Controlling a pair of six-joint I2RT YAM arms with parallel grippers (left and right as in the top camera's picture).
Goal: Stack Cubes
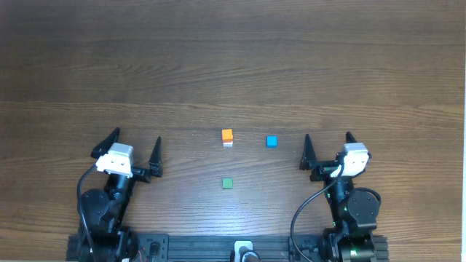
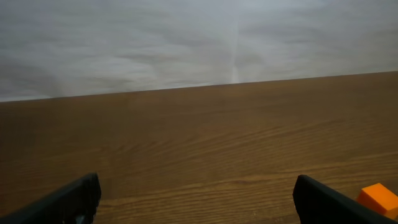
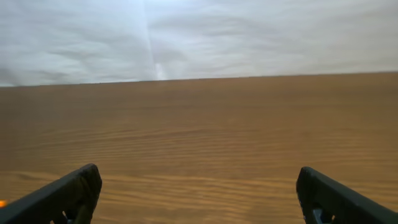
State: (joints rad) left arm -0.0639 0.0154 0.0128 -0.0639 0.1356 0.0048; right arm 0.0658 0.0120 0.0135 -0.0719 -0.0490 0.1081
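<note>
Nearest the overhead camera we see the two arms rising from the bottom edge of the frame. The left claw [image 1: 136, 135] sits in the lower left and the right claw [image 1: 328, 135] in the lower right. Each has its two dark fingers spread wide with nothing between them, and both hang over bare wood, well apart from each other.

Between the claws, near the centre of the frame, are the small cubes on the brown wooden counter [image 1: 233, 58]. The orange cube [image 1: 227, 135] lies just left of centre. A white piece [image 1: 228, 144] touches its lower edge. We cannot tell whether the orange cube rests on top of it or just beside it. The blue cube [image 1: 271, 141] stands near them to the right, apart from both and closer to the right claw. The green cube [image 1: 227, 183] sits alone lower in the frame, straight below the orange one.

In the left wrist view, the orange cube shows at the lower right corner, just outside one finger. Both wrist views look along the counter to a pale wall [image 2: 186, 37].
</note>
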